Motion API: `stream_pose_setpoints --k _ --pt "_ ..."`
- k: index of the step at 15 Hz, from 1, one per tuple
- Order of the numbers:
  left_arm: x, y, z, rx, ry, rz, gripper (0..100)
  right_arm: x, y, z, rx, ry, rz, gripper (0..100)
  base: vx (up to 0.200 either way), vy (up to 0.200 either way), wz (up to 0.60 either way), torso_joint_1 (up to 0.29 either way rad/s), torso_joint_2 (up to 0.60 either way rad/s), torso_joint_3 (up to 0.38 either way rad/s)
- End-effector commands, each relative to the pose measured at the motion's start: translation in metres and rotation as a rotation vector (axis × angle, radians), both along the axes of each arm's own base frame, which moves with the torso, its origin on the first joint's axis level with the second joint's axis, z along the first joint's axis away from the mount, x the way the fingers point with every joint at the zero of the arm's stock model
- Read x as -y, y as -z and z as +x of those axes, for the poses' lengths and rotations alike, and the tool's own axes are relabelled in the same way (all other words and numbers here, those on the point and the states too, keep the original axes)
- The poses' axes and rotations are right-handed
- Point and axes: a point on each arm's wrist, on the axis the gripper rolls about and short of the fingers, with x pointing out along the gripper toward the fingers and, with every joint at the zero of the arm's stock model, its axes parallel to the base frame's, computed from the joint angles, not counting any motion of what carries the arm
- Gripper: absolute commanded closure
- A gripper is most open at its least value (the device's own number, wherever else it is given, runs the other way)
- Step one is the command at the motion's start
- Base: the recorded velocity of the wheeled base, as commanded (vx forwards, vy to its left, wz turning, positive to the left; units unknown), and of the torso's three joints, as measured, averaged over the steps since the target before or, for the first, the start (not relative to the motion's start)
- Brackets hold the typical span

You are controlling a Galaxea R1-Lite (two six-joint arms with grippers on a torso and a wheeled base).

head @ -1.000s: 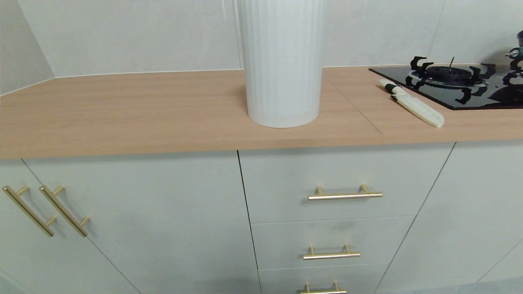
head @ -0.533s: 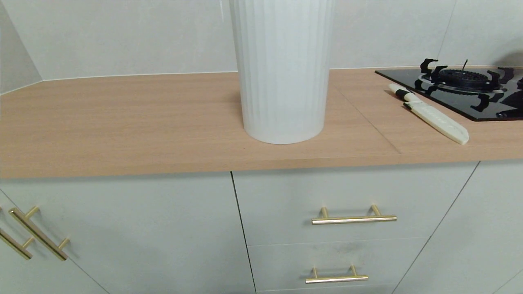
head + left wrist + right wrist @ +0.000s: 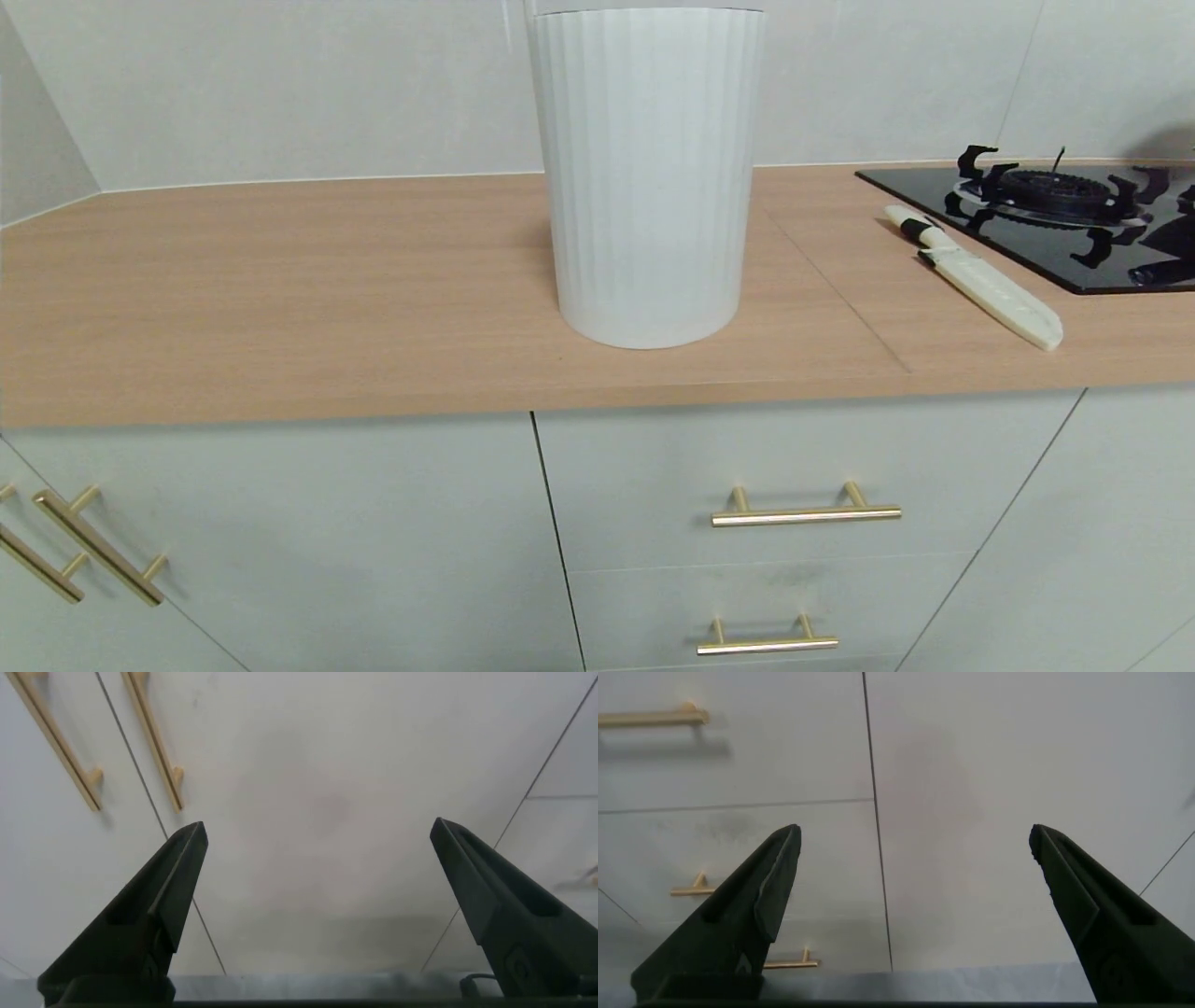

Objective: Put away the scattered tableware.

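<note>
The wooden countertop (image 3: 280,280) carries a white knife (image 3: 976,278) beside the hob (image 3: 1036,245), right of a tall ribbed container (image 3: 649,177). The left gripper (image 3: 318,829) and right gripper (image 3: 914,833) face the cabinet fronts (image 3: 327,765), jaws spread wide.

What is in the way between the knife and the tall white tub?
Nothing visible. The knife lies flat beside the stove, and only bare counter lies between it and the tall white tub. The left gripper and right gripper are open, facing the cupboard fronts.
</note>
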Motion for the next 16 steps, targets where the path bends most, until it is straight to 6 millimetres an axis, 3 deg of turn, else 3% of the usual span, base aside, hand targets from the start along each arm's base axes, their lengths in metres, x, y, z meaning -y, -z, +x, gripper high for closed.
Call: stream_pose_setpoints --k 1,16 --pt "0.0 0.0 0.0 -0.001 -0.001 -0.001 0 0.0 -0.0001 0.0001 -0.001 0.0 0.0 0 0.0 0.0 0.0 0.095 -0.14 -0.29" --pt "0.0 0.0 0.0 -0.001 -0.001 -0.001 0 0.0 0.0001 0.0001 -0.002 0.0 0.0 0 0.0 0.0 0.0 0.165 -0.48 -0.298"
